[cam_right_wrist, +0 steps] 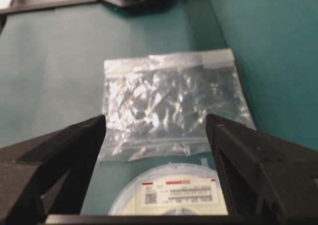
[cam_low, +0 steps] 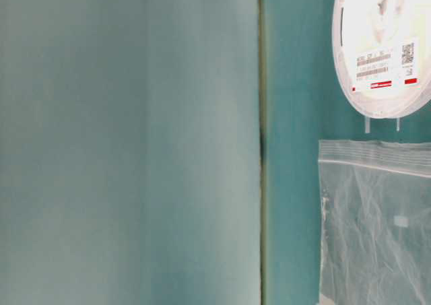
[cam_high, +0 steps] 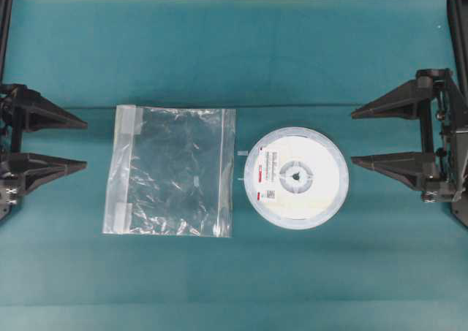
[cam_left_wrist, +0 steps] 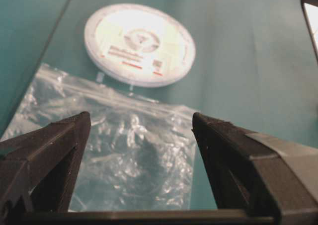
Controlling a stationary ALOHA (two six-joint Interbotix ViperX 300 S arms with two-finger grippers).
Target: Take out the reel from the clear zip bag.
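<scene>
The reel [cam_high: 296, 177] is seen lying flat on the teal tabletop [cam_high: 234, 53], outside the clear zip bag [cam_high: 172, 172] and just beside it. In the overhead view both are found about midway between the far and near edges of the tabletop, the reel a little toward the right edge and the bag a little toward the left edge. A narrow strip of bare teal is left between the two — they are not touching. The reel's label, with its red strip, faces upward and sits on the half of the disc nearest the bag. The bag lies flat and crinkled, with nothing visible inside it; its whitish zip strip runs along the side facing the reel.

The left gripper [cam_high: 86, 145] is held near the left edge of the tabletop, its two dark fingers spread wide apart with nothing between them. From the left wrist view the bag is seen past the parted fingers, with the reel beyond it. The right gripper [cam_high: 352, 137] is held near the right edge, likewise spread wide and gripping nothing — the reel lies just in front of its tips, apart from them. In the table-level view only part of the reel and one corner of the bag are shown.
</scene>
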